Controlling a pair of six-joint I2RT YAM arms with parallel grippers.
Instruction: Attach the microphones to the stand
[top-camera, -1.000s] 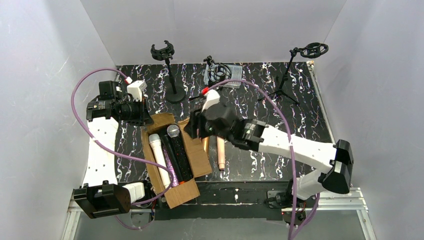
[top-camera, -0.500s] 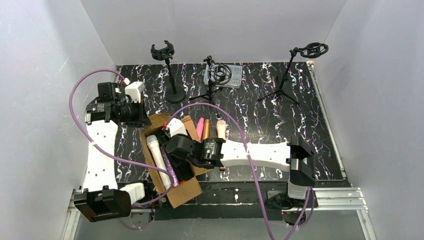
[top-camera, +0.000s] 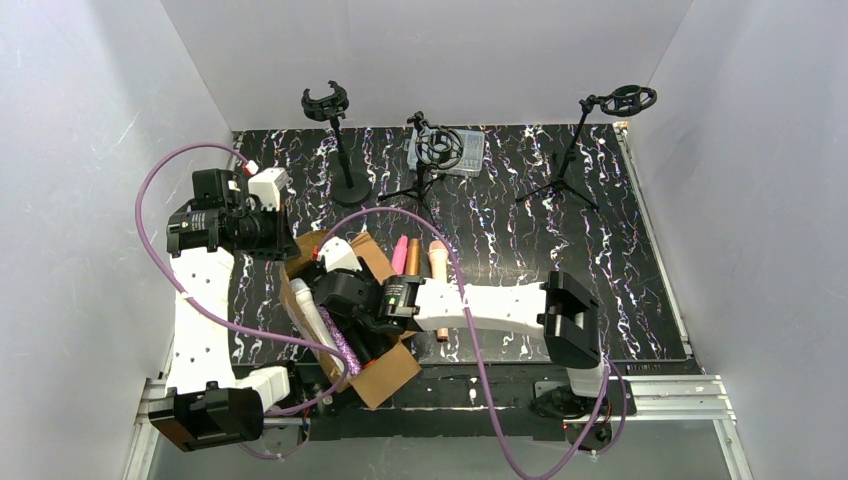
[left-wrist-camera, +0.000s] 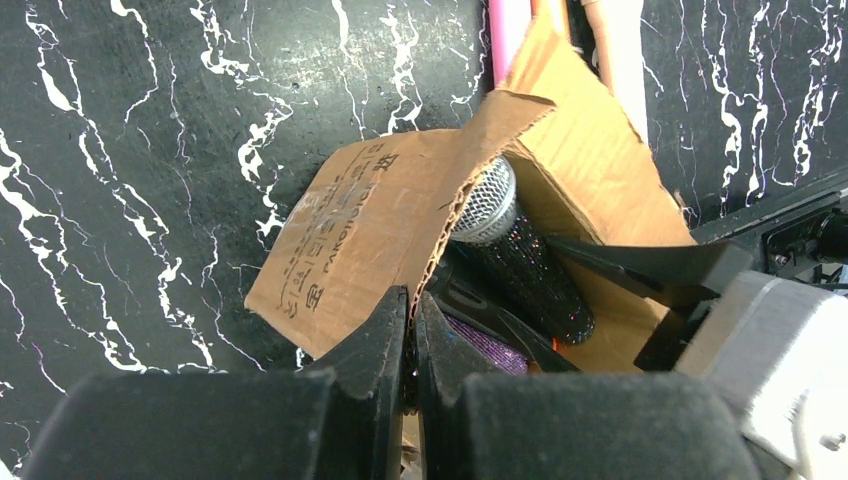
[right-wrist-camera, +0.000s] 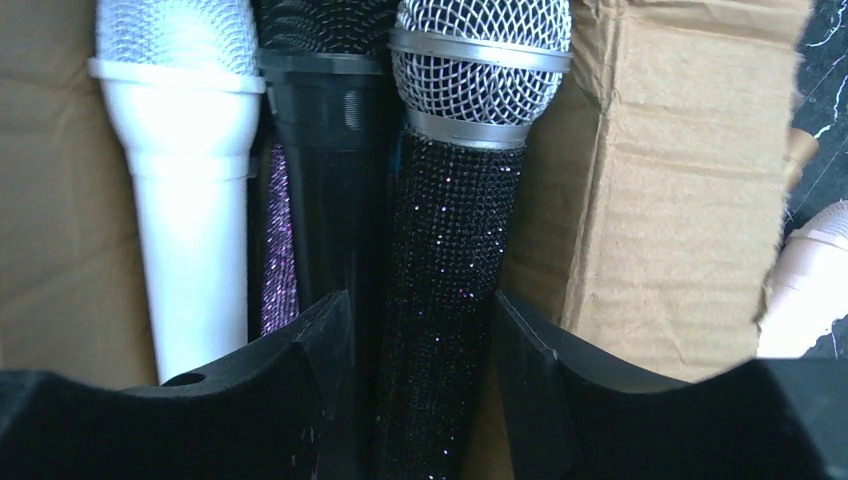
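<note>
A cardboard box (top-camera: 392, 372) at the front left holds a white microphone (right-wrist-camera: 185, 150), a black one (right-wrist-camera: 330, 130), a purple glitter one (right-wrist-camera: 275, 240) and a black glitter one with a silver grille (right-wrist-camera: 455, 230). My right gripper (right-wrist-camera: 420, 340) is open inside the box, its fingers on either side of the black glitter microphone's handle. My left gripper (left-wrist-camera: 410, 330) is shut on the box's far flap (left-wrist-camera: 370, 220). Pink (top-camera: 400, 255), gold (top-camera: 412, 257) and peach (top-camera: 438, 262) microphones lie on the table beside the box. Three stands at the back have bare clips.
A round-base stand (top-camera: 340, 150) is at the back left, a tripod stand (top-camera: 425, 165) in the middle and a taller tripod stand (top-camera: 575, 160) at the back right. A clear plastic case (top-camera: 460, 150) lies behind the middle stand. White walls enclose the table.
My right arm swung left from the middle of the table and went down into the box over the black glitter microphone. The box turned a little. My left gripper kept hold of the flap.
</note>
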